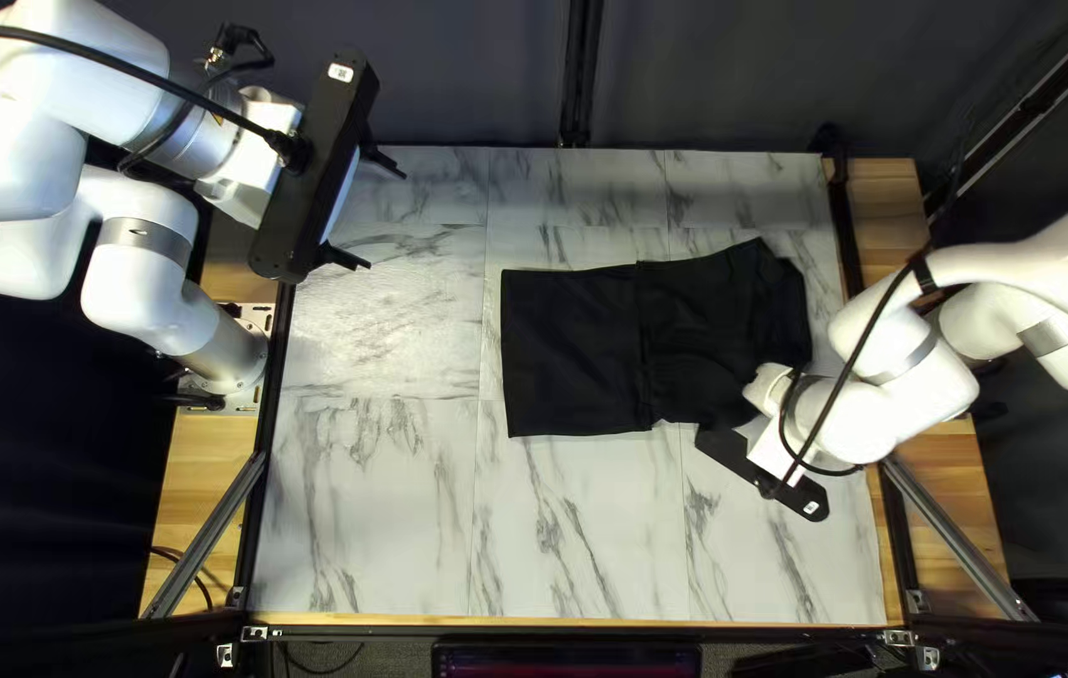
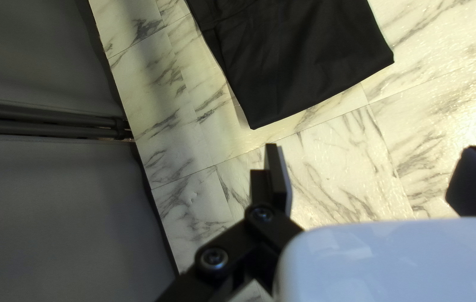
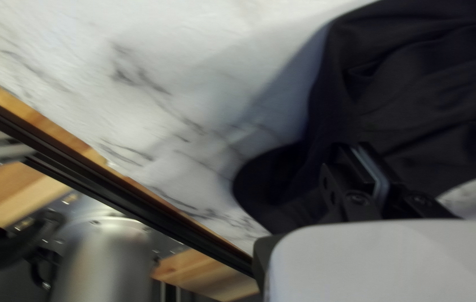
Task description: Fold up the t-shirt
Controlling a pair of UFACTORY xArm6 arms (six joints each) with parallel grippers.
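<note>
The black t-shirt [image 1: 572, 352] lies right of centre in the top left view; the right gripper [image 1: 730, 455], lower right, pinches it. The left gripper [image 1: 385, 217], upper left, gapes wide, its 2 fingers gripping nothing.

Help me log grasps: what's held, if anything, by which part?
My right gripper holds the black t-shirt by its right end in the top left view; my left gripper is empty.

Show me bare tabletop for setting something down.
Bare table lies between the black t-shirt and the near edge, and left of the t-shirt in the top left view. It's crowded at the t-shirt's right end, by my right arm.
</note>
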